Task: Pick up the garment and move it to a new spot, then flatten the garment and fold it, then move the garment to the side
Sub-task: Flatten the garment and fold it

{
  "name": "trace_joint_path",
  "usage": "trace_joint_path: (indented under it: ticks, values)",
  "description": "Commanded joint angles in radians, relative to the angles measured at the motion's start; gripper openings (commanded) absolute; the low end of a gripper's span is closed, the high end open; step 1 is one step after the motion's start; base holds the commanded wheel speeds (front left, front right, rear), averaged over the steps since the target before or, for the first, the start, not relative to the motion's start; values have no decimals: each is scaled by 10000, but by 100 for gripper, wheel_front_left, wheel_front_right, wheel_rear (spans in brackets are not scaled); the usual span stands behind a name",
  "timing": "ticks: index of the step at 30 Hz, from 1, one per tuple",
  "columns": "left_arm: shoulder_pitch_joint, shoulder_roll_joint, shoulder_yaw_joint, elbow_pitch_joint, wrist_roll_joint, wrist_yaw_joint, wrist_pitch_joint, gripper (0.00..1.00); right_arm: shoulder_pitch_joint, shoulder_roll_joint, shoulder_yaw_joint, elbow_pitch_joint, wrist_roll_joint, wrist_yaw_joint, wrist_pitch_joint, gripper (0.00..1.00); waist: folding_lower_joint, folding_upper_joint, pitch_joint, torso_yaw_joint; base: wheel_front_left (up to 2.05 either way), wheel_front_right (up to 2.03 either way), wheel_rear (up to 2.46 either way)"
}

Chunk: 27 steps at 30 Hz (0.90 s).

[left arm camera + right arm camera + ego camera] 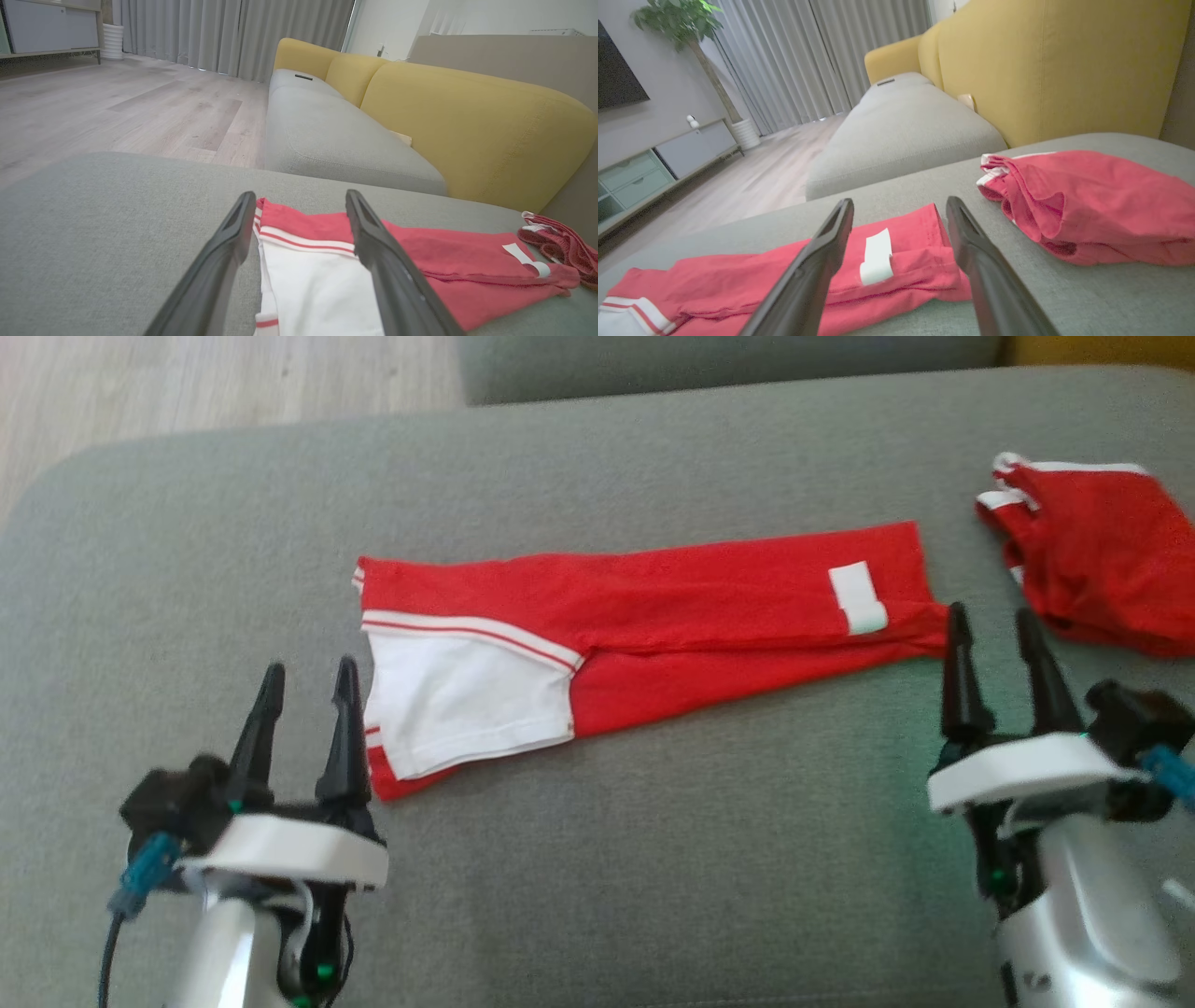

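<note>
The red jersey shirt with a white short sleeve and red-and-white striped seam (653, 607) lies folded into a long narrow band on the grey fabric sofa cushion (597, 877), stretched across the middle of the head view from 9 o'clock to 3 o'clock. Its white sleeve (457, 700) is folded over the 9 o'clock end, and a small white label (857, 597) sits near the 3 o'clock end. The left gripper (310, 665) is at 7 o'clock, jaws spread wide and holding nothing, its fingertips just beside the sleeve end of the shirt; whether they touch the cloth cannot be told. The right gripper (990, 611) is at 4 o'clock, jaws likewise released and empty, tips at the shirt's 3 o'clock corner. A smaller crumpled red garment with white trim (1102, 569) lies at 2 o'clock, apart from the shirt. A yellow sofa backrest (467, 121) rises behind the cushion in the left wrist view
</note>
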Motion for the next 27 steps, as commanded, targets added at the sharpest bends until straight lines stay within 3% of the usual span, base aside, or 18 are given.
trace_joint_path:
  ticks: [1, 14, 19, 24, 25, 26, 27]
  values:
    - [-674, 8, 246, -268, 110, -79, -54, 100, -687, 48, -119, -22, -252, -9, 243, 100, 0, 0, 312, 272, 0, 0, 0]
    - [-1115, -1, -250, -210, -176, -28, -55, 100, -2388, 60, -2581, 2989, -1299, -9, 1081, 100, 0, 0, 1091, 1094, 0, 0, 0]
    - [-1200, -2, -263, -197, -190, 9, -55, 100, -2833, 62, -2848, 4146, -1308, -9, 1286, 100, 0, 0, 1146, 1173, 0, 0, 0]
    - [-1272, -2, -293, -181, -198, 62, -55, 100, -3134, 63, -2392, 5057, -954, -9, 1156, 100, 0, 0, 1153, 1101, 0, 0, 0]
    - [-1275, -2, -303, -173, -201, 65, -55, 100, -3198, 63, -2226, 5198, -782, -9, 1081, 79, 0, 0, 1144, 1067, 0, 0, 0]
    - [-1268, -2, -308, -155, -198, 63, -55, 100, -3260, 63, -2054, 5318, -606, -9, 974, 30, 0, 0, 1125, 1017, 0, 0, 0]
    - [-1256, -2, -321, -128, -191, 52, -55, 100, -3304, 63, -1880, 5421, -455, -9, 853, 0, 0, 0, 1102, 977, 0, 0, 0]
